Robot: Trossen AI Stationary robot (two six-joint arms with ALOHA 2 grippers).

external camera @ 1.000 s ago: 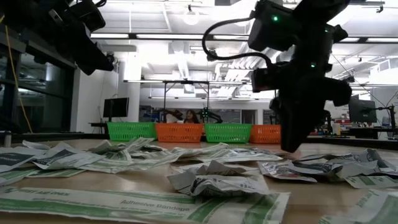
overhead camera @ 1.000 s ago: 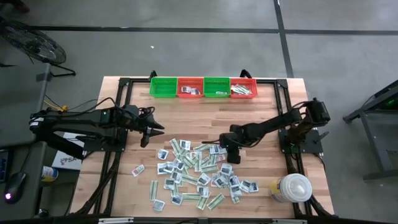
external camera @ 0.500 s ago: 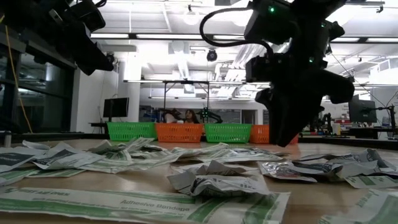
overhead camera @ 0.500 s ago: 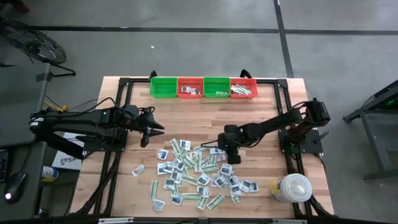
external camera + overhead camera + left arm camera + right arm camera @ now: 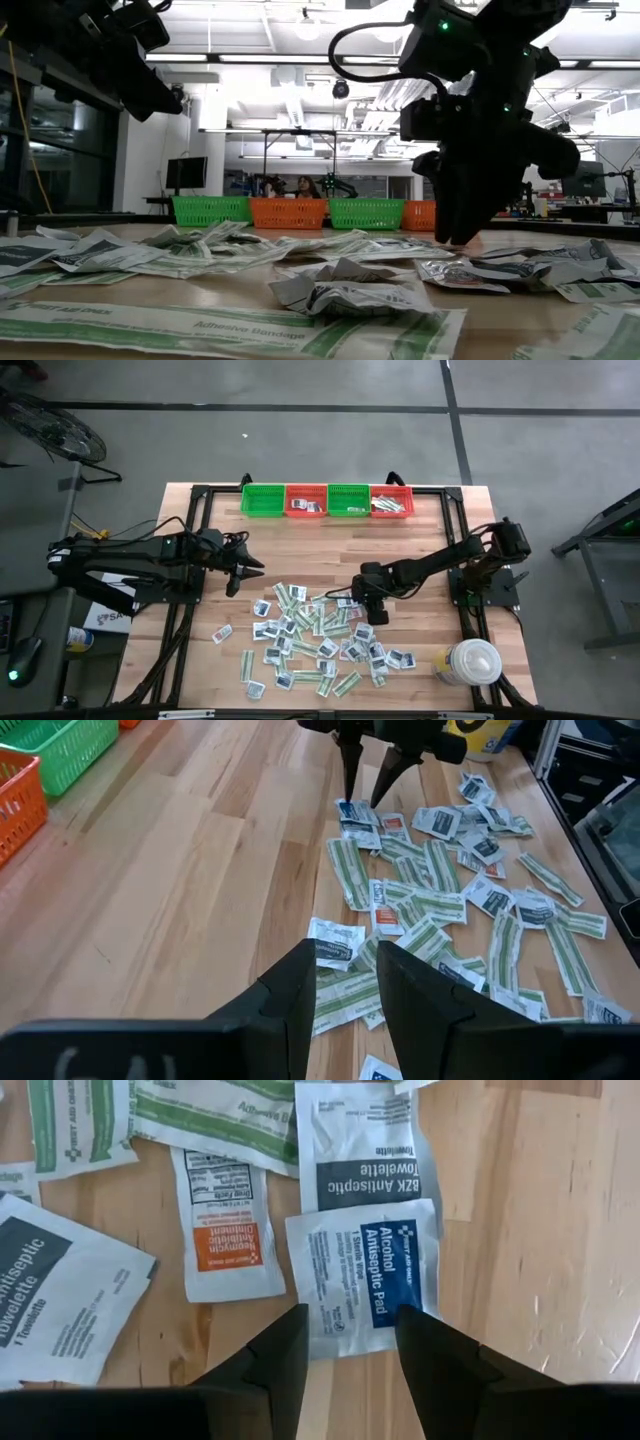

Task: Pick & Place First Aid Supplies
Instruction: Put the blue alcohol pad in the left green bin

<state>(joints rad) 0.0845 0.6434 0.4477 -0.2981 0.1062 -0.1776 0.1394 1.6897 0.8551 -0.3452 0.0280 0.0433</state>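
Note:
Many small flat first aid packets (image 5: 315, 640), white squares and pale-green strips, lie scattered flat on the wooden table. My right gripper (image 5: 363, 607) is open and points down at the pile's far right part. In its wrist view its gripper (image 5: 350, 1315) stands over the near edge of a white and blue alcohol prep pad (image 5: 365, 1270). In the low view the right gripper (image 5: 458, 238) reaches down to the packets. My left gripper (image 5: 245, 572) is open and hovers above bare wood left of the pile; in its wrist view (image 5: 345, 965) it touches nothing. My right gripper comes from above with its fingers (image 5: 285, 1345) over the near corners of the alcohol prep pad (image 5: 330, 1330), which lies flat on the table. Whether the tips touch it cannot be told.
A row of green and red baskets (image 5: 327, 500) stands at the far edge; some hold packets. A big white round lidded container (image 5: 470, 662) sits at the near right corner. An orange-marked packet (image 5: 222, 1230) and towelette packets (image 5: 365, 1140) lie beside the pad. Bare wood lies left of the pile.
My right gripper has shifted a little toward the table's left and kept low over the packets, staying open. The packets and my left arm have kept still.

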